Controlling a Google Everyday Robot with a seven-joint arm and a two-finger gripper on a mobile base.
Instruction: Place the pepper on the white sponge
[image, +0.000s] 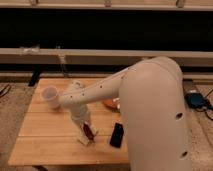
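Claw (86, 128) low over the desk (45, 145), pepper (89, 131) at its tip touching or just above the white sponge (82, 140); cannot tell whether it grips; release and withdrawal likely remain.

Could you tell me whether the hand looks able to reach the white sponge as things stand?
Probably yes: the hand hangs directly over the white sponge, with only a reddish item, likely the pepper, between them; the black object lies off to one side.
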